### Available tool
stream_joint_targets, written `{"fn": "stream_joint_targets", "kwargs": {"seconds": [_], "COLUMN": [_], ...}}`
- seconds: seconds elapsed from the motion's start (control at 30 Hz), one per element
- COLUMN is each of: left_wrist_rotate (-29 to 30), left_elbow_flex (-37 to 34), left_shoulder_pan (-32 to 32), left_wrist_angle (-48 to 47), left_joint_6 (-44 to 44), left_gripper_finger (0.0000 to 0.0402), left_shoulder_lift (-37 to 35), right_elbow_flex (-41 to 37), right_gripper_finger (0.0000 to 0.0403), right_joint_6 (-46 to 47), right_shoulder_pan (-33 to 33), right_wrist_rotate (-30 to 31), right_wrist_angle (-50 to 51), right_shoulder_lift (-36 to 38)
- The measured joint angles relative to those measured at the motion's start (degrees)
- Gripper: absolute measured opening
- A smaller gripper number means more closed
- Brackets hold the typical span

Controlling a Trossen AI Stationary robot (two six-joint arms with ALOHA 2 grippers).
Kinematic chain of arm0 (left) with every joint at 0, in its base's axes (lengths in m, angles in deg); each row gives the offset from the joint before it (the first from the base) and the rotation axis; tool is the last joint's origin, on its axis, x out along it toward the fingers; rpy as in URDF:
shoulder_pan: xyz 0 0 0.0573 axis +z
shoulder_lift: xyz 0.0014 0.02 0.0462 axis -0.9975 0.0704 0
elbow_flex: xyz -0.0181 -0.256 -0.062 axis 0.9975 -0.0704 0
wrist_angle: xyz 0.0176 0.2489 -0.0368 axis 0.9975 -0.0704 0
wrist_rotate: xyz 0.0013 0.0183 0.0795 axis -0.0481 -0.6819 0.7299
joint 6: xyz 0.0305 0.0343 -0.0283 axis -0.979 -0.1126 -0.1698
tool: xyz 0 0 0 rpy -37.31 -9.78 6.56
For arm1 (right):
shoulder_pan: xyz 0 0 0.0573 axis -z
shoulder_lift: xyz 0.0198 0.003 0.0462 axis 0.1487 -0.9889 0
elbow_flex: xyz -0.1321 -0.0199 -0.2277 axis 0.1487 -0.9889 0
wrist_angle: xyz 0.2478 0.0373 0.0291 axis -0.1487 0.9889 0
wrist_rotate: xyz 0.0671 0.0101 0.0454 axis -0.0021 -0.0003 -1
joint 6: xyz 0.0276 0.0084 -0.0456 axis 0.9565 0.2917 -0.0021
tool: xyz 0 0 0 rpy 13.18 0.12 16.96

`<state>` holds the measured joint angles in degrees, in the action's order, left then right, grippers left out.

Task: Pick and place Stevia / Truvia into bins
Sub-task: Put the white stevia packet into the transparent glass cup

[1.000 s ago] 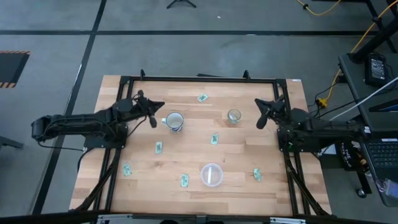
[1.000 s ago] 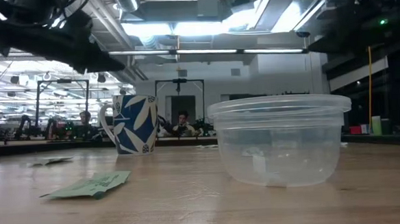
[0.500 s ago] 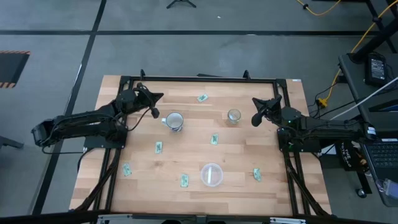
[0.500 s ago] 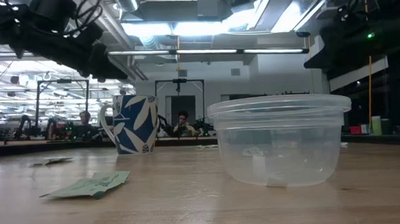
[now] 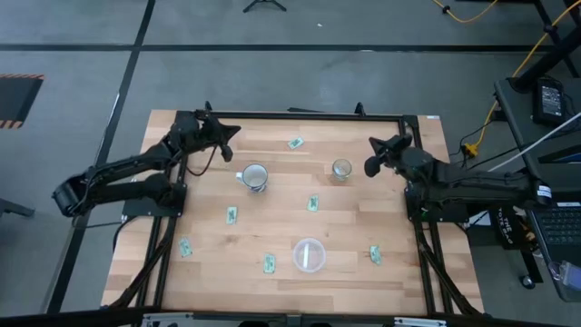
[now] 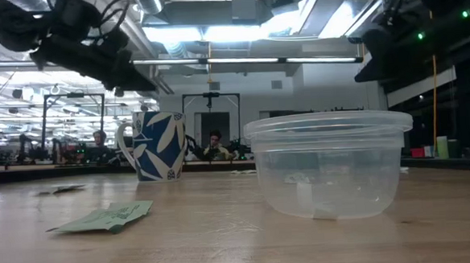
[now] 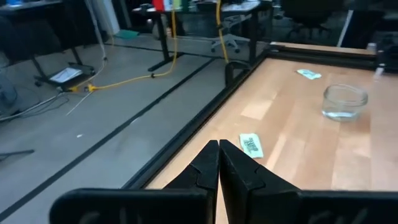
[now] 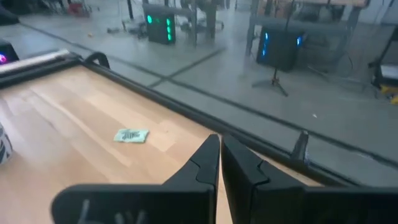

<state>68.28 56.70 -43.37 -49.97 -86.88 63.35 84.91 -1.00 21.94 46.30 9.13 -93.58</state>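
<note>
Several green-and-white Stevia sachets lie flat on the wooden table: one near the far edge (image 5: 295, 143) (image 7: 252, 145) (image 8: 131, 135), one mid-table (image 5: 313, 203), others toward the near side (image 5: 231, 215) (image 5: 185, 248) (image 5: 269, 263) (image 5: 375, 255). The wide clear container (image 5: 309, 255) (image 6: 329, 167) stands near the near edge. The small glass cup (image 5: 341, 169) (image 7: 344, 101) stands farther back. My left gripper (image 5: 227, 134) (image 7: 217, 163) hovers shut over the far left corner. My right gripper (image 5: 370, 162) (image 8: 219, 157) hovers shut just right of the glass cup.
A blue-and-white patterned mug (image 5: 254, 176) (image 6: 157, 145) stands left of the glass cup. A black frame (image 5: 290, 115) runs along the table's far edge and sides. In the low view a sachet (image 6: 106, 217) lies in front of the mug.
My left gripper has swung from beside the mug toward the table's far edge, staying shut. My right gripper has drifted slightly toward the far left, closer to the glass cup. Nothing on the table has moved.
</note>
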Motion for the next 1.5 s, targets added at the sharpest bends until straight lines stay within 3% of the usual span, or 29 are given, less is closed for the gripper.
{"fn": "stream_joint_targets", "kwargs": {"seconds": [0.37, 0.53, 0.67, 0.77, 0.97, 1.3, 1.5], "left_wrist_rotate": [-1.19, -1.17, -1.17, -1.19, -1.17, -1.17, -1.15], "left_elbow_flex": [1.18, 1.2, 1.2, 1.2, 1.22, 1.22, 1.22], "left_shoulder_pan": [0.42, 0.41, 0.41, 0.36, 0.26, 0.26, 0.26], "left_wrist_angle": [0.04, 1.62, 1.68, 1.69, 3.09, 3.26, 3.23], "left_joint_6": [-6.47, -6.87, -6.85, -6.78, -5.83, -5.67, -5.64], "left_gripper_finger": [0.0006, 0.0006, 0.0006, 0.0006, 0.0006, 0.0006, 0.0006], "left_shoulder_lift": [7.95, 8.63, 8.61, 8.61, 8.58, 8.58, 8.58], "right_elbow_flex": [21.96, 28.76, 31.58, 31.47, 31.02, 31.0, 30.96], "right_gripper_finger": [0.0021, 0.0021, 0.0021, 0.0021, 0.0021, 0.0023, 0.0064], "right_joint_6": [24.49, 32.38, 39.57, 47.49, 52.47, 50.73, 46.06], "right_shoulder_pan": [0.0, 0.0, 0.0, 0.0, 1.01, 4.46, 7.03], "right_wrist_rotate": [-1.37, -6.2, -6.41, -5.97, -4.53, -4.62, -6.56], "right_wrist_angle": [38.33, 48.1, 54.44, 56.94, 60.05, 59.13, 58.45], "right_shoulder_lift": [-12.09, -19.17, -24.68, -28.04, -33.56, -36.69, -36.69]}}
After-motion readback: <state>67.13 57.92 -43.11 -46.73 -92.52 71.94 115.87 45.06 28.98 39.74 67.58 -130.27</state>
